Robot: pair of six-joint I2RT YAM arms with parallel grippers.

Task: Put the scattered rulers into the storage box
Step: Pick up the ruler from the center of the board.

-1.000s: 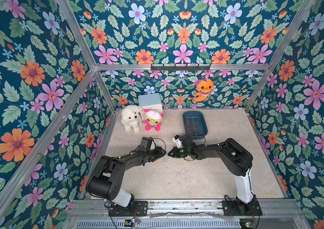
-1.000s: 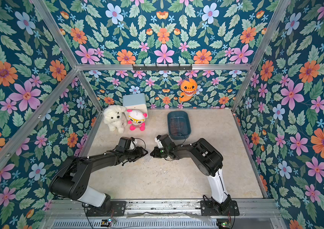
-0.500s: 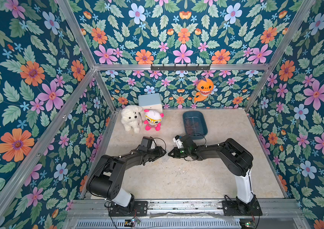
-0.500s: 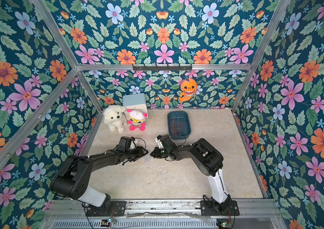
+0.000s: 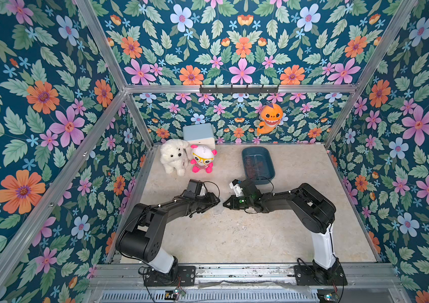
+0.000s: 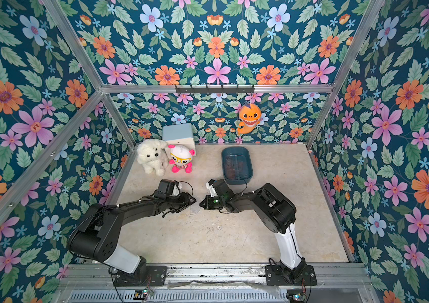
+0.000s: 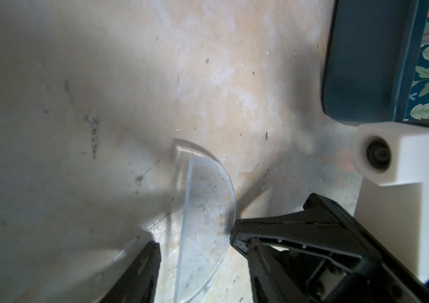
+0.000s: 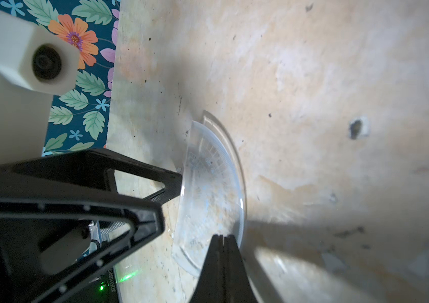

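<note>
The near half of the counter [image 5: 234, 236], between the two arm bases, is bare and open to either arm. Mid-counter the left gripper [image 5: 217, 202] and right gripper [image 5: 224, 205] face each other tip to tip, with only the clear protractor [image 7: 208, 210] in the narrow gap, so each bars the other's way across. The storage box [image 5: 270, 166] stands just behind the right wrist, its top unobstructed. The white plush dog [image 5: 172, 158], pink-and-white toy [image 5: 202, 158] and pale blue cube box [image 5: 199, 132] crowd the far left corner. The far right stretch lies free.
</note>
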